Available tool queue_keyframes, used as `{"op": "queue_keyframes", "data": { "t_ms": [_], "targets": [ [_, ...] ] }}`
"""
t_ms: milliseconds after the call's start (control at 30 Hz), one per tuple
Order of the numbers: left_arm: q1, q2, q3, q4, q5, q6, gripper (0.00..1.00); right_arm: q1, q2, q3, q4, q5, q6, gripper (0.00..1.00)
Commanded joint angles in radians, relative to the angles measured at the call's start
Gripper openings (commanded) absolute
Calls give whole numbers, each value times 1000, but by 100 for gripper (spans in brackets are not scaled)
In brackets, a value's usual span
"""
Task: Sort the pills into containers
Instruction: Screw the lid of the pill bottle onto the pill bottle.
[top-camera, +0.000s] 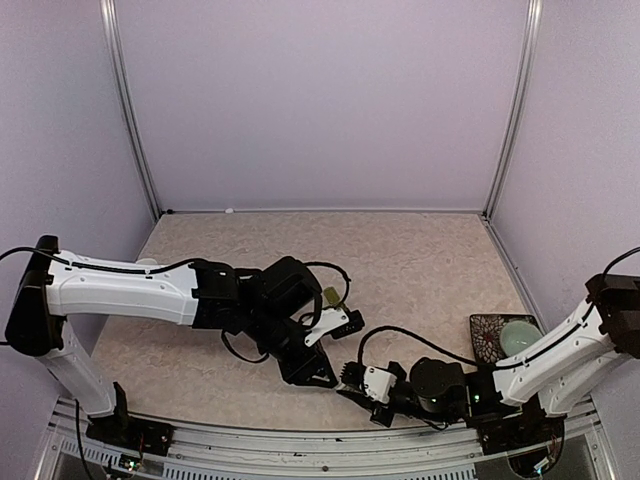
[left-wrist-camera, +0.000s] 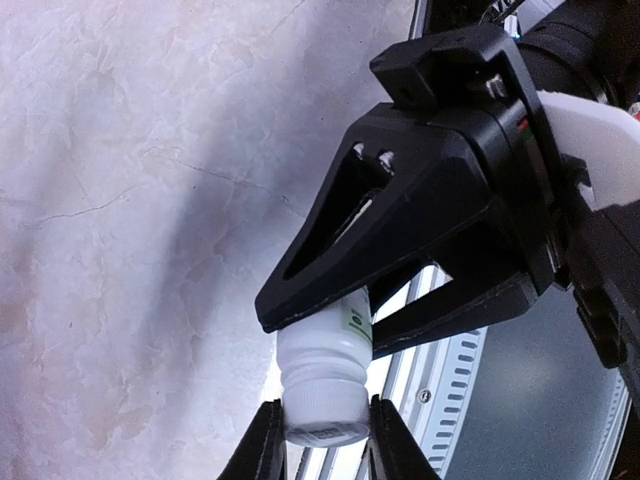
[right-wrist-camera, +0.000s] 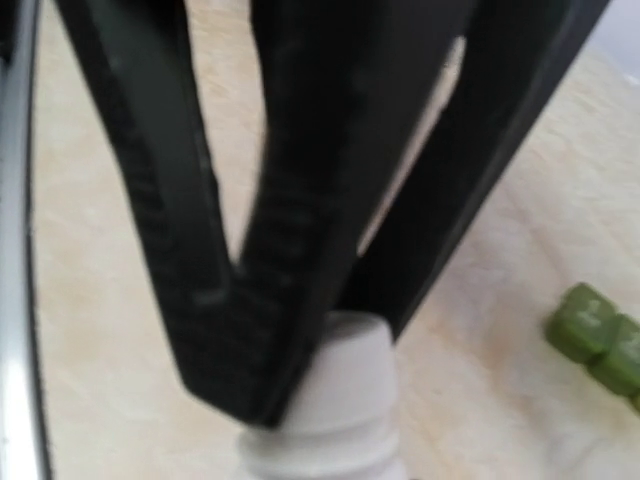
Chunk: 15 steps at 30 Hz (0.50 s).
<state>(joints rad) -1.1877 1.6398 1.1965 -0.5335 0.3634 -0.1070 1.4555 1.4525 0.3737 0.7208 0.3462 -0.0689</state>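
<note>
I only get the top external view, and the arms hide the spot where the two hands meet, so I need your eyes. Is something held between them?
Observer: Yes. In the left wrist view the left hand is shut on one end of a white pill bottle.
Operator: And the right hand?
Observer: That same view shows the right hand clamped over the bottle's other end.
Operator: Anything else near them?
Observer: The right wrist view shows the containers, joined green square compartments, lying on the table beside the bottle, touching neither hand.
</note>
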Motion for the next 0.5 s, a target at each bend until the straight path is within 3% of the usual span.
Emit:
{"op": "queue_keyframes", "data": {
  "t_ms": [0,200,467],
  "targets": [
    [-4,18,-1,-7,106,-51,6,39,-31,67,42,229,-64,18],
    [15,47,-26,26,221,-122,5,90,-8,102,38,327,-128,18],
    [-60,12,34,-21,-1,3,8,93,-66,164,-97,150,5,19]
  ]
}}
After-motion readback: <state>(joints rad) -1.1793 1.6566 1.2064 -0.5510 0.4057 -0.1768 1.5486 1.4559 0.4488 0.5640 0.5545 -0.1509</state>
